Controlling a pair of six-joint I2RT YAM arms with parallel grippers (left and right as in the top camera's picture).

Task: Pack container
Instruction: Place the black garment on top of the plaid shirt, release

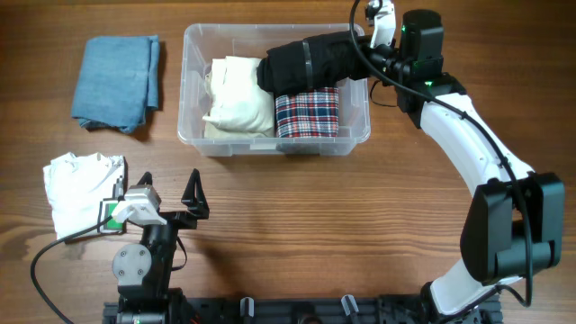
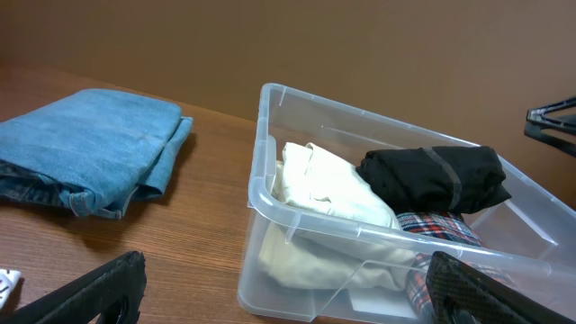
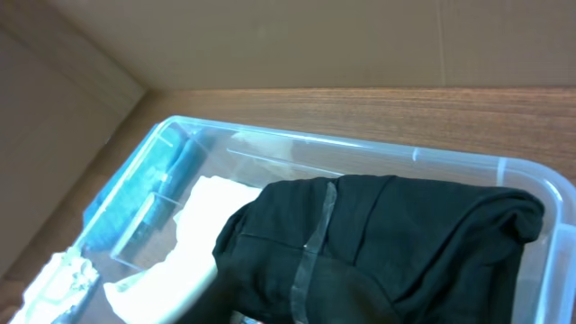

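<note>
- The container (image 1: 274,147) sits at the far middle of the worktop (image 1: 342,234), open top up, its long axis running left to right.
- The step in hand looks like settling the black garment (image 1: 306,61) over the plaid piece (image 1: 306,115), beside the cream one (image 1: 236,103).
- The right gripper (image 1: 367,47) is at that garment's end; I cannot tell whether it grips.
- The left gripper (image 1: 195,198) has its fingers apart and holds nothing.
- The next move likely calls for fetching the blue cloth (image 1: 117,81) or the white cloth (image 1: 81,189).
</note>
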